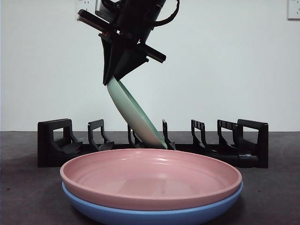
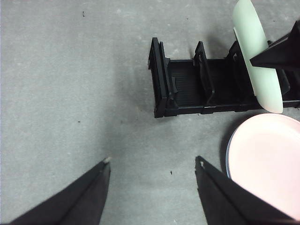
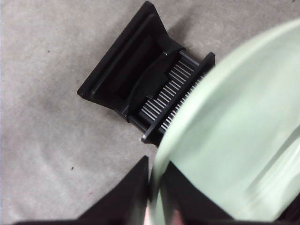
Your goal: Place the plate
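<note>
Plates are sitting nearest on the grey surface (image 1: 28,197): a pink plate (image 1: 151,180) nested in a blue plate (image 1: 154,213). Behind them, the right pincer (image 1: 110,79) is clenching the rim of the green plate (image 1: 136,115), tilting it with its lower edge reaching into a middle slot of the black rack (image 1: 152,147). Removal seems the step in hand; next the plate probably needs lifting clear of the rack before letting go. The left pincer (image 2: 152,164) is hanging released, well left of the rack.
</note>
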`<action>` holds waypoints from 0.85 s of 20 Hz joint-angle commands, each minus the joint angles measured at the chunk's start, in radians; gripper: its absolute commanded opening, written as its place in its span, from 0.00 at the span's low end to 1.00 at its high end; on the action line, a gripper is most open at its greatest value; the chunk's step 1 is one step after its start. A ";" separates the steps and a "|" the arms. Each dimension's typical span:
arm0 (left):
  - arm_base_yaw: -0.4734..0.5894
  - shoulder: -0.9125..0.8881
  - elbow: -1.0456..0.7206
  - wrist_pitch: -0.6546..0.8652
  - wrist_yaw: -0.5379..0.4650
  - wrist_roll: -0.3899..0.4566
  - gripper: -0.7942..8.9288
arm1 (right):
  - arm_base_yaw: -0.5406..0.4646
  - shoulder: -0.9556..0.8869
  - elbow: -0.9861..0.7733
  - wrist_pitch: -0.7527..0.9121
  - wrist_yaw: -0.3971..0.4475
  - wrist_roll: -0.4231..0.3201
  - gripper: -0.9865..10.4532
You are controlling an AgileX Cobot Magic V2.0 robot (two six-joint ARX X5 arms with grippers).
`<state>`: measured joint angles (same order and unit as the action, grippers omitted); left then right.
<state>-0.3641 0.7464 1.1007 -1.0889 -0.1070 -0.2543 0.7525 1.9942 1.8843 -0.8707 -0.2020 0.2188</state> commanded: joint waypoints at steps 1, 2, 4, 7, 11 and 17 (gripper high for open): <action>-0.002 0.005 0.019 0.011 -0.005 0.000 0.37 | 0.011 0.021 0.029 0.011 0.000 0.006 0.10; -0.002 0.005 0.019 0.011 -0.005 0.000 0.37 | 0.011 0.021 0.037 0.009 -0.001 0.005 0.10; -0.002 0.005 0.019 0.012 -0.005 0.000 0.37 | 0.011 0.019 0.074 -0.007 -0.010 -0.005 0.10; -0.002 0.005 0.019 0.012 -0.005 0.001 0.37 | 0.011 0.018 0.196 -0.103 -0.010 -0.055 0.10; -0.002 0.005 0.019 0.013 -0.005 0.003 0.37 | 0.026 0.011 0.375 -0.252 -0.003 -0.180 0.10; -0.002 0.005 0.019 0.012 -0.005 -0.001 0.37 | 0.070 -0.101 0.385 -0.276 0.099 -0.251 0.10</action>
<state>-0.3641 0.7464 1.1007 -1.0878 -0.1070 -0.2543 0.8120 1.8938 2.2471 -1.1584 -0.1081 -0.0090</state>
